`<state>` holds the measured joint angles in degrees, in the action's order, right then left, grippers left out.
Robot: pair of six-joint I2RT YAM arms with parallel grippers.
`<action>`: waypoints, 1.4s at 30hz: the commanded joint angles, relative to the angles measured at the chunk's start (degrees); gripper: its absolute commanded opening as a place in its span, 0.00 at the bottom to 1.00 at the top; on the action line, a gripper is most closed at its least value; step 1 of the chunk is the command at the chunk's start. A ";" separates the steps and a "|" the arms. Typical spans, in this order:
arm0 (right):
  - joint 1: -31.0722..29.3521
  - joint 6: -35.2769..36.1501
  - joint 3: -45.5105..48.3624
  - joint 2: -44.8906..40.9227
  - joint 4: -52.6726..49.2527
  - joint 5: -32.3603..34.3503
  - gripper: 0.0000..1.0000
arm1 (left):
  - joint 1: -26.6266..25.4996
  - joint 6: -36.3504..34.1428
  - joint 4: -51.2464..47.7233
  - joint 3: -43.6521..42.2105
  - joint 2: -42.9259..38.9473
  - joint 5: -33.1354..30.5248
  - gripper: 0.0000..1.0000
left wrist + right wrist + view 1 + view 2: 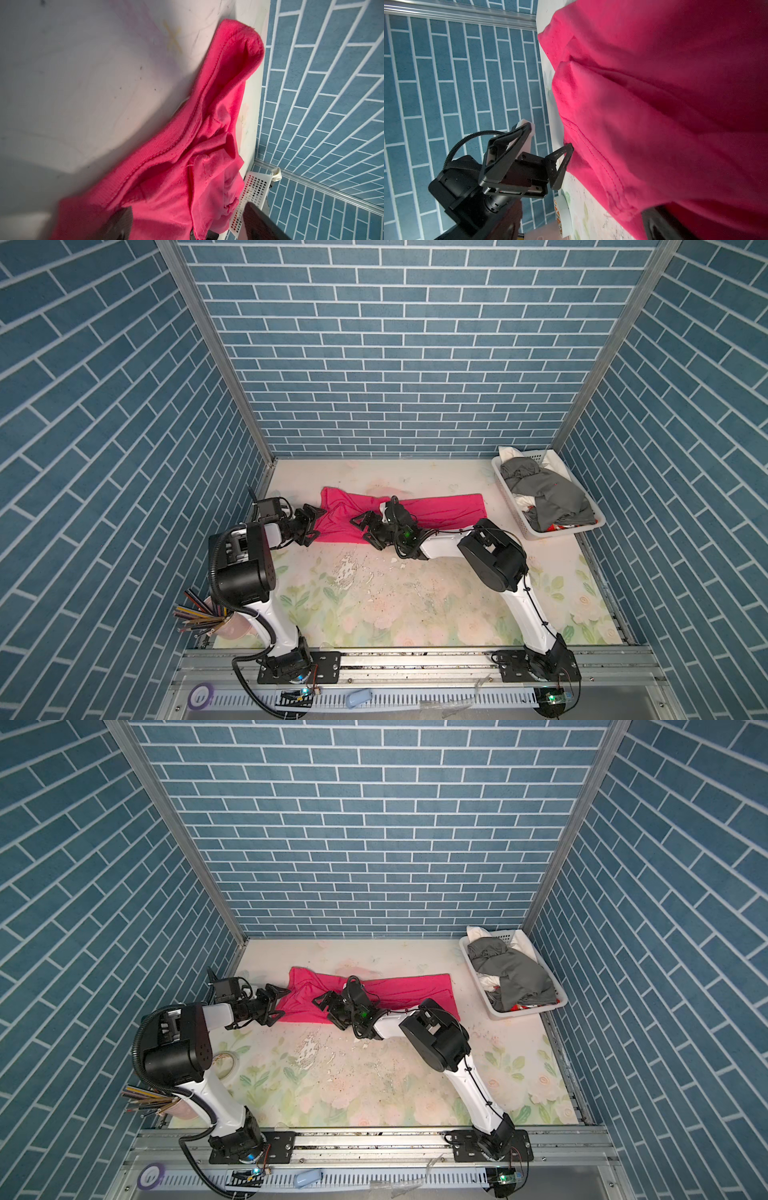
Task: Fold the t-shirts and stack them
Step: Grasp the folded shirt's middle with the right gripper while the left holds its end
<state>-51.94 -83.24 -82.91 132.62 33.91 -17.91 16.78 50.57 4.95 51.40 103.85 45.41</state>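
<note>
The pink shirt [436, 510] lay on the far middle of the table [415, 605], drawn into a long band with its long axis running left to right. Its right end was flat and squared; its left end was bunched, with the ribbed collar and stitched seams crumpled together in the left wrist view. The cloth looked like soft, limp jersey. The left gripper [316, 523] sat at that bunched left end, pointing right along the band, jaws spread wide and holding nothing; in the right wrist view one finger [560, 164] touched the shirt's stitched edge. The right gripper [360, 529] hung over the band left of its middle, pointing left, also wide open and holding nothing that showed. So the shirt stretched rightward from both grippers, and the left arm was nearer the rumpled end, which probably needed flattening before any cross fold. At the far right a white slotted basket [552, 534] held a grey shirt [557, 493] heaped over white and red cloth. The tabletop bore a worn, flaking floral print.
</note>
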 commanded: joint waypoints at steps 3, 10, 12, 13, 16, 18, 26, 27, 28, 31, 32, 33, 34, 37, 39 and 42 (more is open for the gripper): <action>1.09 -4.51 -6.25 4.50 2.20 -1.17 0.90 | 0.71 -0.82 0.41 -1.62 2.21 -0.32 0.86; 5.13 -8.11 -12.27 8.61 9.79 -1.05 0.91 | 0.87 -1.43 0.15 -2.08 2.40 -0.59 0.86; 6.61 -10.12 -13.31 9.45 10.88 -0.77 0.91 | 0.93 -1.61 0.06 -1.96 2.80 -0.64 0.86; 7.27 -11.72 -13.43 9.94 13.58 -0.53 0.91 | 0.91 -1.61 0.06 -1.86 2.92 -0.60 0.86; 9.30 -15.92 -14.54 11.52 17.80 -0.51 0.92 | 1.03 -1.78 -0.09 -1.80 3.18 -0.83 0.86; 10.48 -15.94 -15.37 11.18 16.56 -1.23 0.93 | 1.05 -2.21 -0.63 -1.63 3.29 -1.19 0.86; 14.17 -1.35 -7.77 -0.72 6.57 -3.51 0.94 | 1.51 -4.86 -4.06 0.59 1.04 -3.93 0.86; 14.70 3.09 -6.22 -3.75 3.34 -3.68 0.95 | 1.40 -5.28 -4.79 1.44 -0.15 -4.43 0.86; 15.16 7.13 -4.73 -6.41 -0.33 -3.86 0.95 | 1.07 -5.66 -5.40 2.31 -1.25 -4.81 0.86; 16.75 23.34 -1.54 -14.89 -15.40 -1.72 0.98 | -1.47 -10.04 -12.19 7.30 -5.60 -10.73 0.86; 17.30 29.72 -1.38 -17.25 -21.27 0.01 0.98 | -3.25 -11.74 -14.53 9.02 -7.12 -14.26 0.86; 17.94 34.98 -1.46 -18.81 -26.67 1.18 0.98 | -4.87 -13.21 -16.01 10.13 -8.56 -17.34 0.86; 18.77 40.12 -1.03 -20.43 -31.84 2.75 0.98 | -6.90 -14.16 -16.89 11.01 -9.99 -20.21 0.86; 21.07 53.31 2.50 -24.83 -42.08 8.33 0.98 | -12.01 -16.10 -19.05 12.22 -11.88 -24.96 0.86; 22.37 60.20 4.70 -26.28 -46.28 11.19 0.98 | -13.56 -14.50 -18.79 11.34 -11.68 -23.21 0.86; 22.95 67.45 6.33 -26.22 -49.70 11.49 0.98 | -14.76 -10.03 -13.67 8.04 -9.63 -17.11 0.86</action>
<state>-28.80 -30.79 -79.22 104.29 -2.96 -9.85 2.02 38.48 -7.81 62.61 91.09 27.33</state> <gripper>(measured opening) 0.976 0.857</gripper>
